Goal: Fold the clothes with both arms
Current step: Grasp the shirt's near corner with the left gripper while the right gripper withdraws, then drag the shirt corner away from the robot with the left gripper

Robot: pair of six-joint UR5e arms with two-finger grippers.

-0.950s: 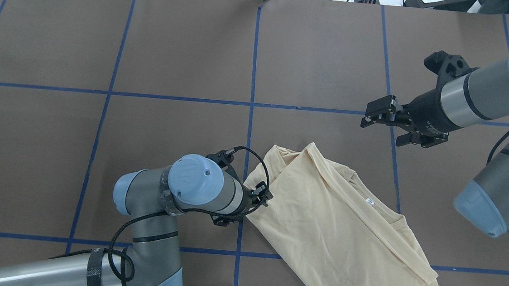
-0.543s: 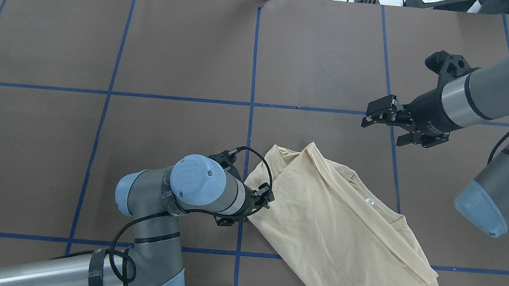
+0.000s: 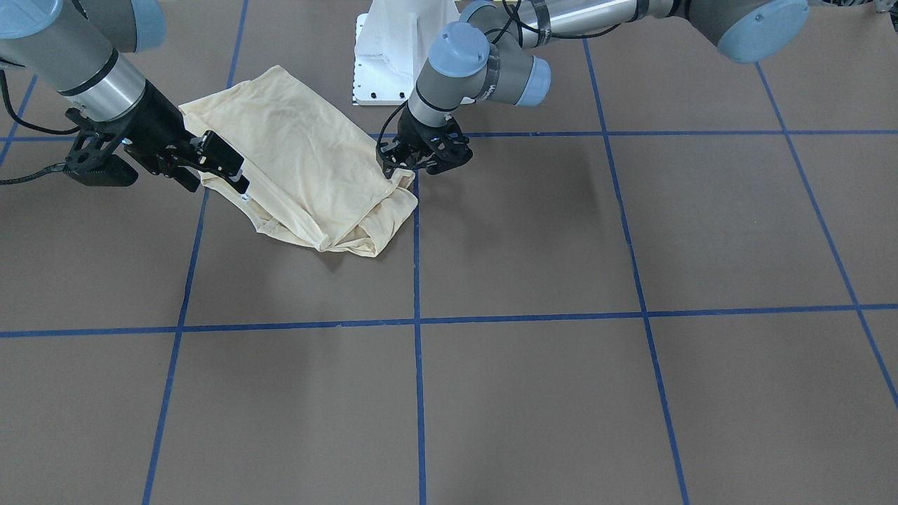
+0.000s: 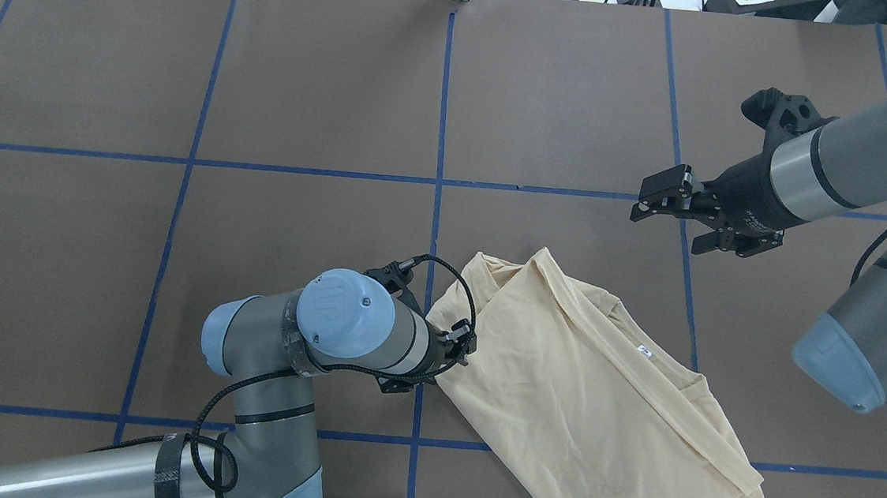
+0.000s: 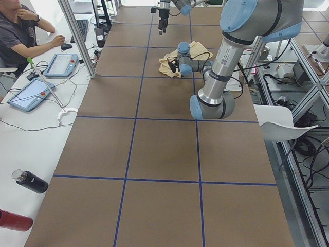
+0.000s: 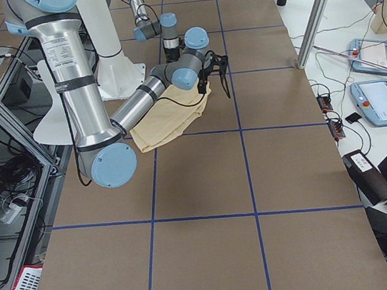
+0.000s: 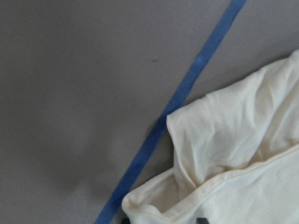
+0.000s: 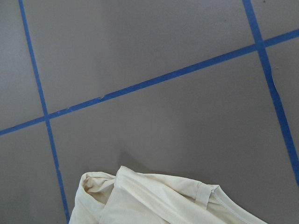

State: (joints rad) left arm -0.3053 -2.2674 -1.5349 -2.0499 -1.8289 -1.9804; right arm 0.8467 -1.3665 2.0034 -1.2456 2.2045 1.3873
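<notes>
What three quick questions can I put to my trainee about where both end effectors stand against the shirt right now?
1. True or false: the right end effector is touching the shirt.
2. Which end effector is at the shirt's edge beside the centre blue line? A left, B right, C neither.
3. Fill in: the right end effector's jaws stand ___.

Key:
1. False: it hangs apart from the shirt, over bare table.
2. A: the left end effector.
3. Open.
</notes>
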